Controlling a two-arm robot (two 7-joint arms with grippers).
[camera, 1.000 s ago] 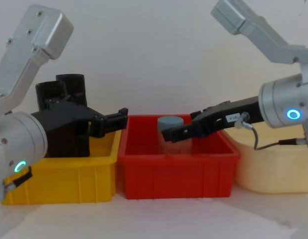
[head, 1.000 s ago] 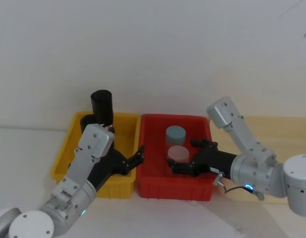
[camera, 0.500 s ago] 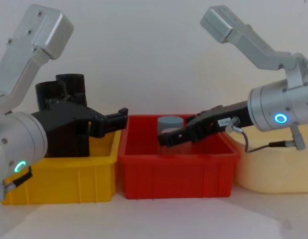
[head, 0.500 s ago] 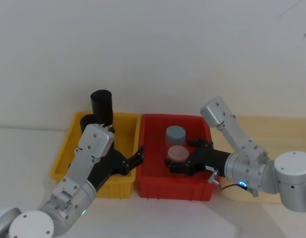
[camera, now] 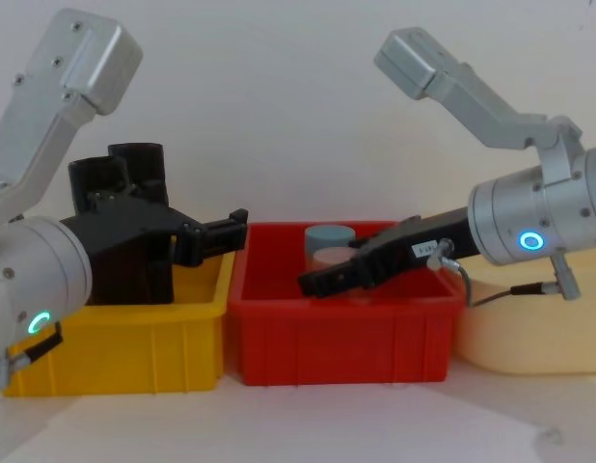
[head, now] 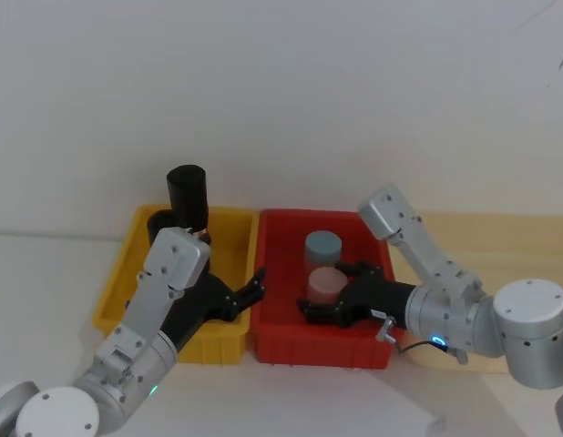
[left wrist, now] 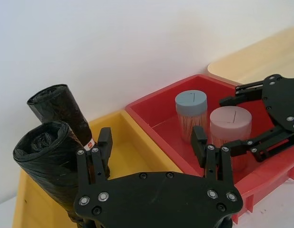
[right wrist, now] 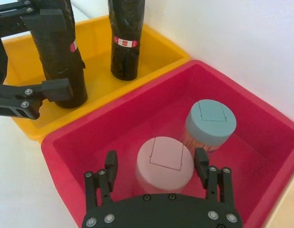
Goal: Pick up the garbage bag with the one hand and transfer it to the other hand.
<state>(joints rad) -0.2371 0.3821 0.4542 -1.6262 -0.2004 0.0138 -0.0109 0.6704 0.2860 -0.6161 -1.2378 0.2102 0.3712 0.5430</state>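
garbage bag (left wrist: 42, 161): matte black wrinkled roll, upright in the yellow plastic bin (head: 117, 284), ungrasped.
left gripper (head: 252, 289): slender, black, on the green-lit arm; fingers released, just beside the roll.
right gripper (right wrist: 156, 159): long, black, blue-lit arm; fingers spread astride a pink-lidded cylinder (head: 325, 280) in the red plastic bin (head: 318, 348).
step: pickup not yet made.
next: right fingers probably must clench the pink-lidded cylinder, then lift.

Beside my left gripper's (left wrist: 151, 137) jaws, the garbage bag (left wrist: 44, 156) looks wrinkled, matt black plastic; the red bin (left wrist: 156, 109) is smooth plastic.
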